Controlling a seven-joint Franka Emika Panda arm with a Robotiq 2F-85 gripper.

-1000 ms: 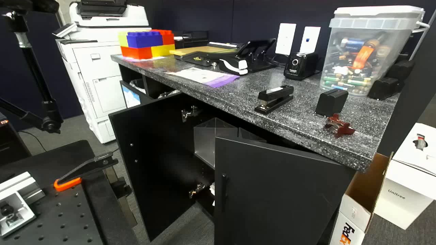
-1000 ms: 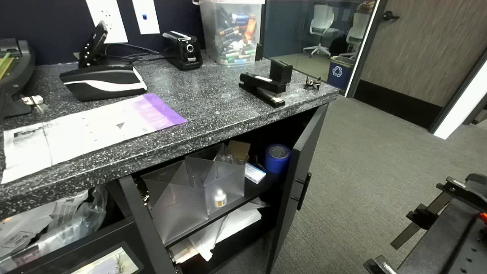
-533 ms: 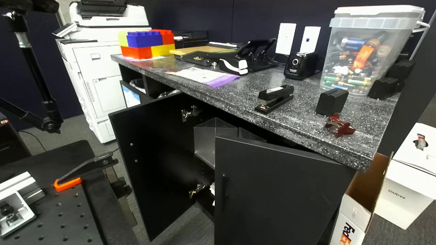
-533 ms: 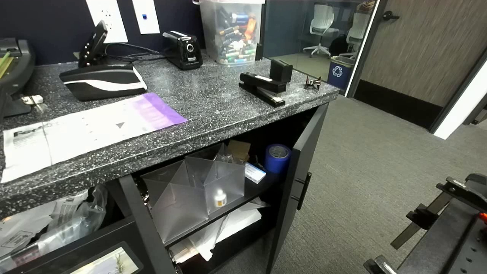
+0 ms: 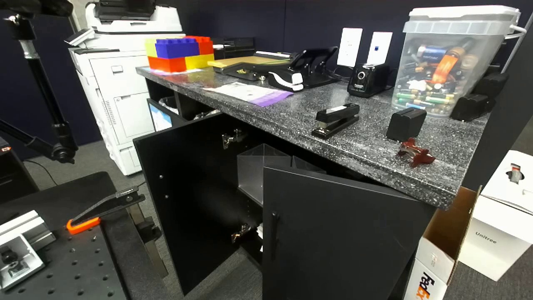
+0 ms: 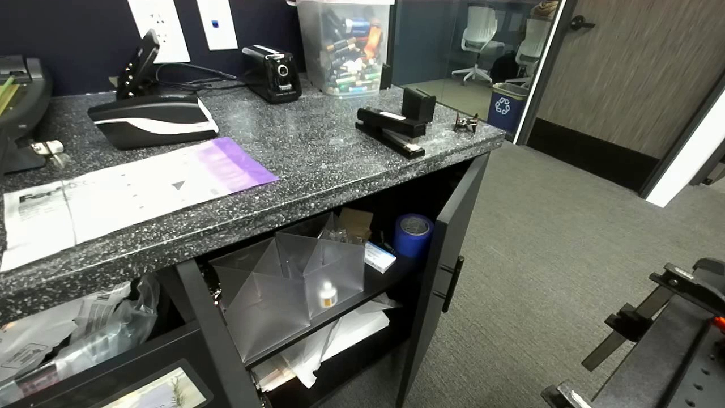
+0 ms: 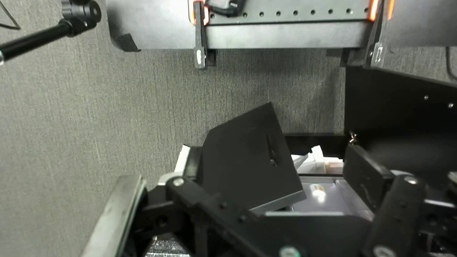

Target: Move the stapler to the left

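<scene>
The stapler is low, long and black with a pale label on its top arm. It lies on the speckled grey countertop near the front edge. It also shows in an exterior view, just in front of and left of a squarish black block. My gripper shows only in the wrist view, with its fingers wide apart and nothing between them. It is out of sight in both exterior views. The stapler does not show in the wrist view, where the cabinet and floor lie below the fingers.
A red clip and a clear bin of batteries stand right of the stapler. A black sharpener stands behind it. A white and purple sheet lies to its left. Two cabinet doors hang open below the countertop.
</scene>
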